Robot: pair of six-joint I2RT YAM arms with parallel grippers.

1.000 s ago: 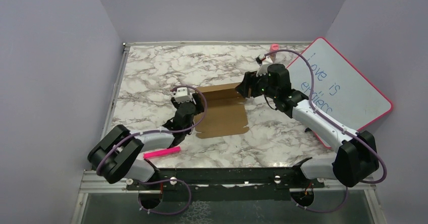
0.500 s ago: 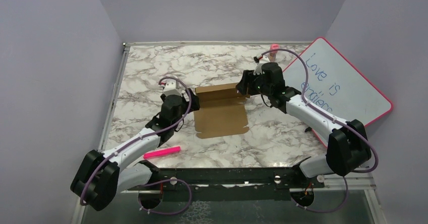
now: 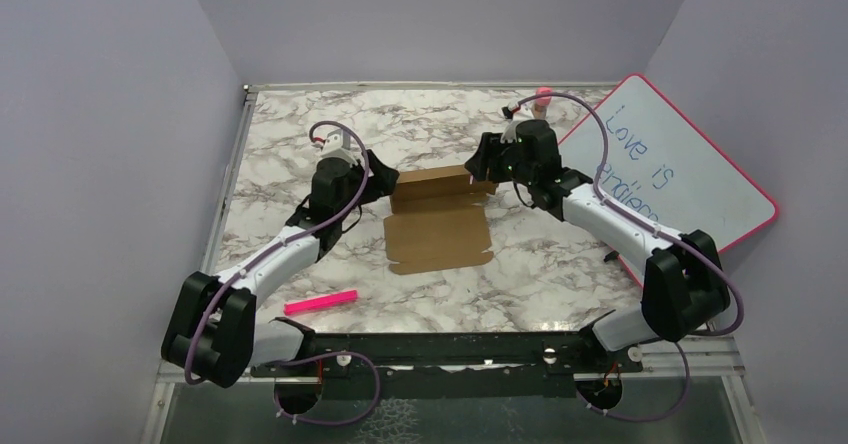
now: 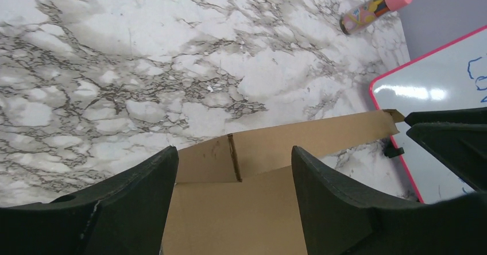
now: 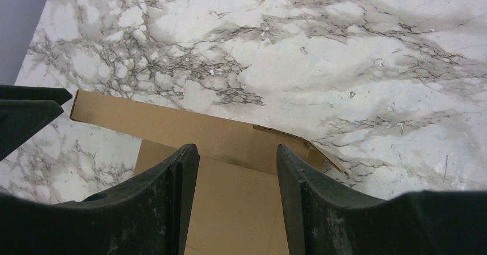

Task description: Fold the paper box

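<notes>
Left gripper [image 4: 234, 154]: jaws wide open, holding nothing, set at the left end of the paper box [image 3: 438, 234]. The box lies at the middle of the table [image 3: 290, 134], rear flap [image 3: 440, 180] partly raised. Right gripper [image 5: 235, 150]: jaws open, empty, at the flap's right end. Step in hand: probably erecting that flap. The next move likely calls for even pressure from both ends along the crease.

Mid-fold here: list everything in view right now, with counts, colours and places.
box: 1, brown cardboard, mid-table, between the two pincers
marker: 1, pink, near left of the table
bottle: 1, pink cap, patterned label, far edge of the table
whiteboard: 1, white with pink frame, blue writing, right side
table: 1, grey-veined white marble
left pincer: 1, black, open, at the box's far left corner
right pincer: 1, black, open, at the box's far right corner
</notes>
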